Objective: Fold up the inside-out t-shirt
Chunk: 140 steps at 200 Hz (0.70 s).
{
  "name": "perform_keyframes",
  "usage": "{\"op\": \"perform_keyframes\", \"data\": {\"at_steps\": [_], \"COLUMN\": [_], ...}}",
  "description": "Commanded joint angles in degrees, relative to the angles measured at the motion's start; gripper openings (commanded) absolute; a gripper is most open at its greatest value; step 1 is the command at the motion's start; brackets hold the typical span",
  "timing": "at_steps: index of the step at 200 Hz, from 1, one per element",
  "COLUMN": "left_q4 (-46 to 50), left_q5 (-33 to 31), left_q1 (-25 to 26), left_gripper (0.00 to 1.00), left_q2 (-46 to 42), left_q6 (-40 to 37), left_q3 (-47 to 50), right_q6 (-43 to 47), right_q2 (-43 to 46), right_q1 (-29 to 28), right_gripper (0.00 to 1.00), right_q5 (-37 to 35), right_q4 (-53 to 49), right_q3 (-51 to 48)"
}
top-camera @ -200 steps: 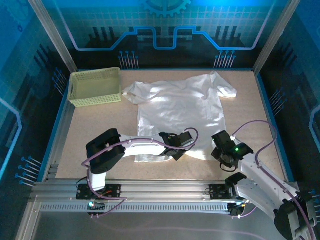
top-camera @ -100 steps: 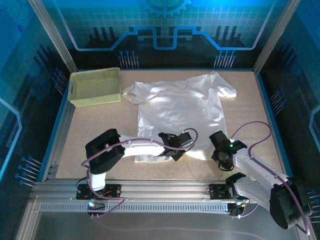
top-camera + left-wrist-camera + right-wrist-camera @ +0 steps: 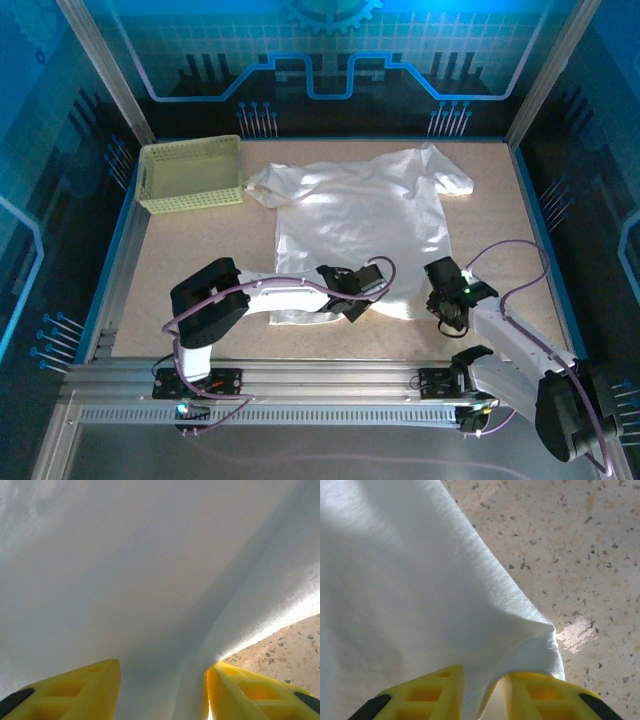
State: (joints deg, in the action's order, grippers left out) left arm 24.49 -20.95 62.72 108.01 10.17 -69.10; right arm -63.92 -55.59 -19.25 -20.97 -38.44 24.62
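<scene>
T-shirt (image 3: 360,225): white, spread out flat on the middle of the bench (image 3: 180,250) – sleeves towards the far edge, hem towards me.

Left pincer (image 3: 162,665): mine, low over the near hem, left of the shirt's middle. The yellow fingers stand about half open with a soft ridge of the cloth running up between them. Neither finger presses on it that I can see, so I hold nothing here.

Right pincer (image 3: 482,672): mine too, at the near right corner of the hem. The fingers are close together with only a narrow slot between them, and the corner of the cloth lies in it, not yet pinched, drawn up into a small peak.

Bench beside that corner: bare speckled surface, with one bright patch of light just past the cloth's edge.

Basket (image 3: 190,172): pale yellow-green lattice, at the far left of the bench – just beside the shirt's left sleeve, well apart from both my pincers.
</scene>
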Motion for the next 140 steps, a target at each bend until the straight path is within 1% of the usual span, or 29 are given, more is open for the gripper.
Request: {"op": "perform_keyframes", "data": {"at_steps": [1,7,10,14,23,36,46,65,82,92,111,129,140], "left_q4": [-0.5,-0.5,-0.6,-0.7,-0.7,-0.7,-0.7,-1.7,-2.6,-3.0,-4.9,-7.2,-8.2], "left_q5": [0.6,0.6,0.6,0.6,-0.6,-3.7,-5.2,-3.7,-2.3,-2.2,0.4,4.1,5.0], "left_q1": [-0.2,-0.1,-0.2,-0.1,0.4,2.1,3.1,3.4,3.7,4.0,4.0,4.2,4.2], "left_gripper": [0.5,0.51,0.51,0.52,0.54,0.58,0.61,0.69,0.74,0.78,0.87,0.91,0.92], "left_q2": [-2.8,-3.0,-3.2,-3.4,-4.0,-4.8,-5.4,-7.1,-7.5,-7.0,-5.5,-4.0,-3.0], "left_q6": [0.0,0.0,-0.1,-0.1,-0.6,-2.2,-3.2,-3.5,-4.0,-4.3,-4.5,-4.2,-3.9], "left_q3": [0.9,1.0,1.1,1.1,1.3,1.3,1.1,0.4,-1.5,-3.2,-6.0,-7.8,-8.6], "right_q6": [-0.3,-0.4,-0.5,-1.0,-0.9,-0.2,0.7,2.7,4.3,5.1,5.9,6.3,6.5], "right_q2": [0.1,0.3,0.4,0.7,1.6,4.1,6.6,11.0,13.1,13.6,13.7,13.8,13.7], "right_q1": [0.6,0.6,0.6,0.6,0.8,0.8,1.0,1.0,1.2,1.2,1.2,1.3,1.4], "right_gripper": [0.2,0.18,0.21,0.21,0.16,0.05,0.0,0.0,0.0,0.0,0.0,0.0,0.0], "right_q5": [-0.6,-0.5,-0.6,-0.8,-1.1,-1.9,-2.3,-2.8,-3.2,-2.9,-1.9,-0.7,-0.1], "right_q4": [0.0,-0.4,-0.8,-1.5,-2.8,-5.4,-7.5,-11.2,-13.7,-14.7,-15.7,-15.3,-15.1], "right_q3": [-0.7,-0.6,-0.6,-0.4,0.0,1.3,2.7,6.3,9.6,11.3,13.7,15.0,15.5]}}
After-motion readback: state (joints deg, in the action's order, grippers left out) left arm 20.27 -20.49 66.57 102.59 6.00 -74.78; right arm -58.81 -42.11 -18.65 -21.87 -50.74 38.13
